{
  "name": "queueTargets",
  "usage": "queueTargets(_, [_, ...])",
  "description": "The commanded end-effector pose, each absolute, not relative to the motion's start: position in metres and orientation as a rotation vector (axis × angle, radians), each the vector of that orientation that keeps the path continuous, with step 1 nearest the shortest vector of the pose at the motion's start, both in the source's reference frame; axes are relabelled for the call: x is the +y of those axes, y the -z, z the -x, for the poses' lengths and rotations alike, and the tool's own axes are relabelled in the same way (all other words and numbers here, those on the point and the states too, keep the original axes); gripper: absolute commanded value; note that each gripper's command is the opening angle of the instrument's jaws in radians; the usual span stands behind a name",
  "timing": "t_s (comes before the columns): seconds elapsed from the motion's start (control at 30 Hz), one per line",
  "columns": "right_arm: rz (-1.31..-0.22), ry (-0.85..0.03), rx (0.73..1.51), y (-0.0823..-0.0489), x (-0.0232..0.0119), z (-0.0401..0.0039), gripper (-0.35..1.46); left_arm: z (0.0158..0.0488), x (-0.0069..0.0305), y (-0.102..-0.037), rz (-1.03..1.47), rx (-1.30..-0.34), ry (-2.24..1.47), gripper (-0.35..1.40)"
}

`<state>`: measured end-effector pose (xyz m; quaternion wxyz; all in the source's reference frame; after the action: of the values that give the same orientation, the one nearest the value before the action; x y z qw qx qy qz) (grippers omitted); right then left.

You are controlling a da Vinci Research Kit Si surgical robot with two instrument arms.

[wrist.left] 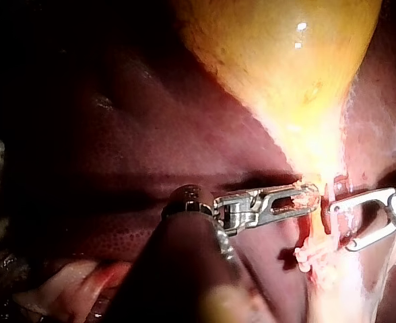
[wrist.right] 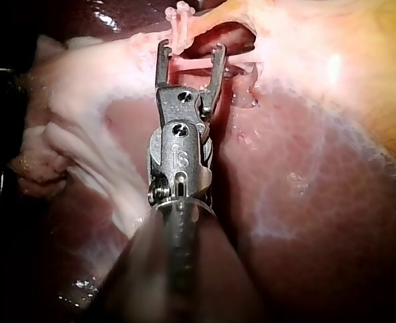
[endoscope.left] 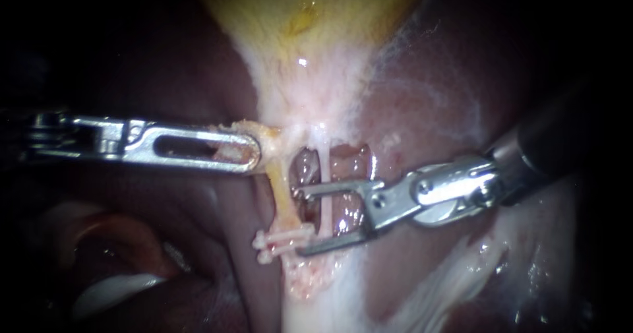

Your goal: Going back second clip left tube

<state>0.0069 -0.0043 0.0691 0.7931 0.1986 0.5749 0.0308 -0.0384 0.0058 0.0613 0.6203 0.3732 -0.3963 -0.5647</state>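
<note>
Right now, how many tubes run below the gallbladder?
2: the yellowish left tube, carrying white clips, and the thin white right tube, between the right tool's open jaws. None seems hidden.

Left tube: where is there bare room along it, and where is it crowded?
Bare: the left tube between the left instrument, shut on tissue, and the clip; also liver above the right instrument. Crowded: the window by the right tube, which its open end effector straddles.
</note>
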Motion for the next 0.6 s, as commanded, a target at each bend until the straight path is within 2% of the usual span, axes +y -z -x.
queueTargets(0.03, [-0.427,-0.067,1.237,-0.0688,-0.004,-0.0062,0.5,0.0384,0.0058,-0.0613,-0.858,-0.912,1.298,-0.35])
queueTargets(0.3, [-0.39,-0.061,1.232,-0.0665,-0.0019,-0.0016,0.5,0.0384,0.0058,-0.0613,-0.858,-0.912,1.298,-0.35])
queueTargets(0.6, [-0.379,-0.067,1.238,-0.0655,-0.0007,0.0,0.5,0.0387,0.0057,-0.062,-0.855,-0.913,1.297,-0.35])
